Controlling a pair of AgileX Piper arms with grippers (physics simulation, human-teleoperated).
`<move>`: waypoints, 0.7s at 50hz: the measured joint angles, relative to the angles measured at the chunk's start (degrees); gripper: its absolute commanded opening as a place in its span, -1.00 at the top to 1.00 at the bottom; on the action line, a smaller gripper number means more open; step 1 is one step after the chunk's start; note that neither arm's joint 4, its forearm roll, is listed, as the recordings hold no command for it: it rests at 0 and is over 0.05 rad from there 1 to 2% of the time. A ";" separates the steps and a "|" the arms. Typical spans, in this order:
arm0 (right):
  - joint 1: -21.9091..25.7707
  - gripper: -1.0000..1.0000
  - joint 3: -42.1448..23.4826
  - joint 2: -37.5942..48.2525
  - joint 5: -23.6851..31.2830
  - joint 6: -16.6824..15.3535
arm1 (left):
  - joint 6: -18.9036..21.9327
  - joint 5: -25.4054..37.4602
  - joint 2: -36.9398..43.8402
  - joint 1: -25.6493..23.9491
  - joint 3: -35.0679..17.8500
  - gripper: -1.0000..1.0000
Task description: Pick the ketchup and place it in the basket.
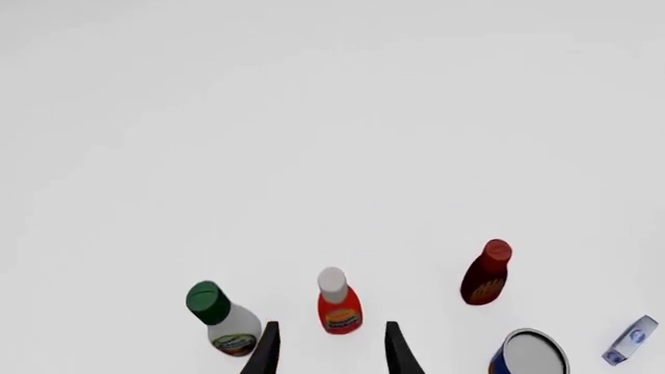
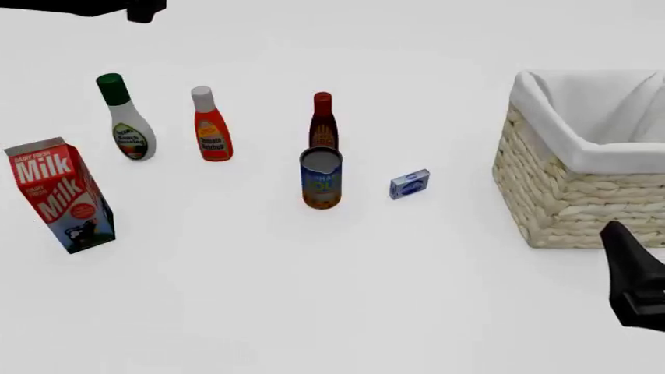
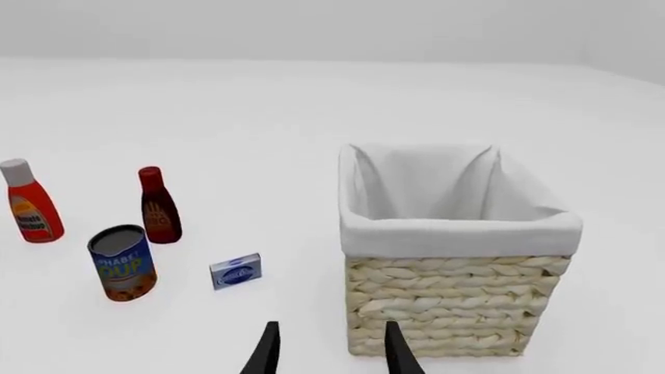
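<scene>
The ketchup (image 2: 212,132) is an orange-red squeeze bottle with a pale cap, standing upright at the back left between two other bottles. It also shows in the left wrist view (image 1: 339,305) and the right wrist view (image 3: 31,214). My left gripper (image 1: 332,347) is open and empty, hanging high over the ketchup, which appears between its two dark fingers. The basket (image 2: 582,195) is straw-coloured wicker with a white lining and stands at the right. My right gripper (image 3: 330,347) is open and empty, just in front of the basket (image 3: 457,304).
A white green-capped bottle (image 2: 129,125) stands left of the ketchup and a slim dark red bottle (image 2: 323,121) to its right. A tin can (image 2: 321,178) and a small blue box (image 2: 409,185) sit mid-table. A milk carton (image 2: 61,195) stands front left.
</scene>
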 measured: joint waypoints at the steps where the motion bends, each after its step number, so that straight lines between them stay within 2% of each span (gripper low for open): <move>1: 0.00 -1.00 0.00 0.15 -0.11 0.00 | -0.03 -0.05 0.36 0.04 -0.25 -1.00; 35: 0.00 -1.00 0.04 3.32 -2.41 0.05 | -0.09 -2.04 10.66 1.48 -7.21 -1.00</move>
